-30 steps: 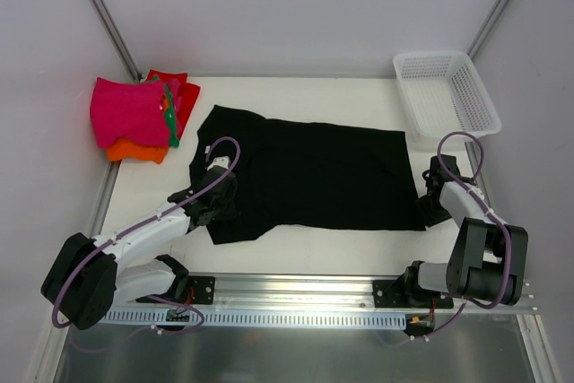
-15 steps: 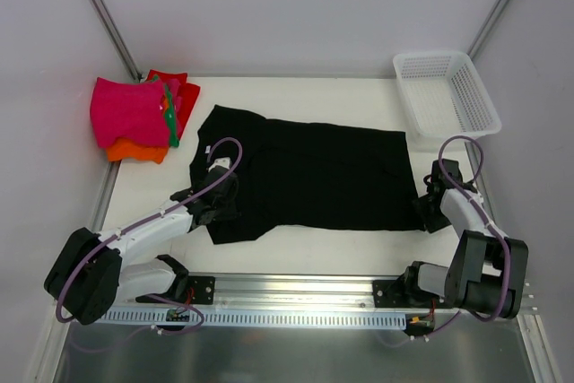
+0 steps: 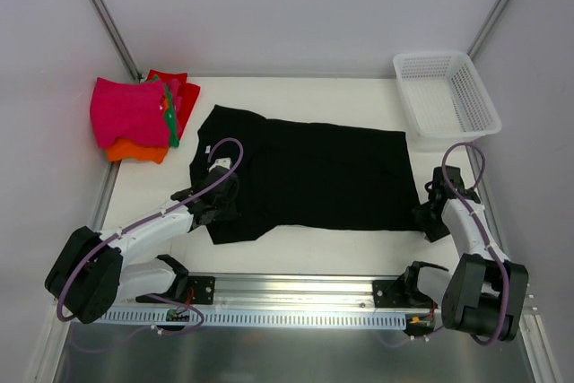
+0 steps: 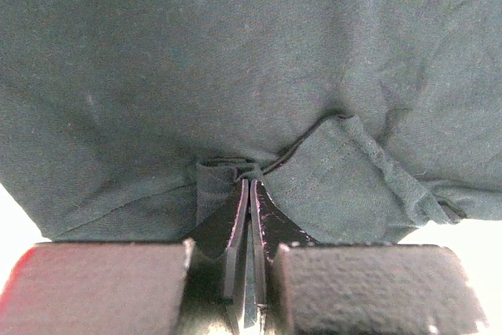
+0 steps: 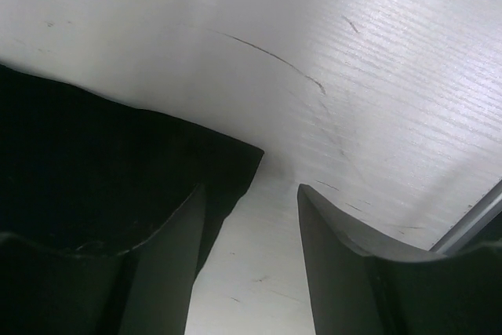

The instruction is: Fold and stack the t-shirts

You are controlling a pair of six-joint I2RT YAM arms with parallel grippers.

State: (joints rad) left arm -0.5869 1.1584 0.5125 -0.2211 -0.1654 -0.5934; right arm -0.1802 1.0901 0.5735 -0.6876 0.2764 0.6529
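The black t-shirt (image 3: 314, 177) lies spread flat on the table (image 3: 305, 100). Its long axis runs from side to side across my reach, with the collar end toward my left arm and the hem toward my right. My left gripper (image 4: 249, 190) sits at the near left edge of the shirt. Its jaws are pressed together on a small pinch of the dark cloth, which bunches up right at the tips.

My right gripper (image 5: 249, 194) is low at the shirt's near right corner (image 5: 235, 154), and its 2 fingers stand apart with nothing held. From the wrist view that corner points into the gap, hugging the left-hand finger, while bare table fills the rest of the gap. The cloth therefore lies to the left of and just ahead of my right tips.

I judge that the fold needs both near corners held, so the right arm, the nearer one to this hem corner, must slide slightly leftward before closing.

The finished pile (image 3: 134, 118), magenta over orange with red and green beside it, waits at the far left, close to the shirt's collar end. The white mesh basket (image 3: 446, 96) stands at the far right.
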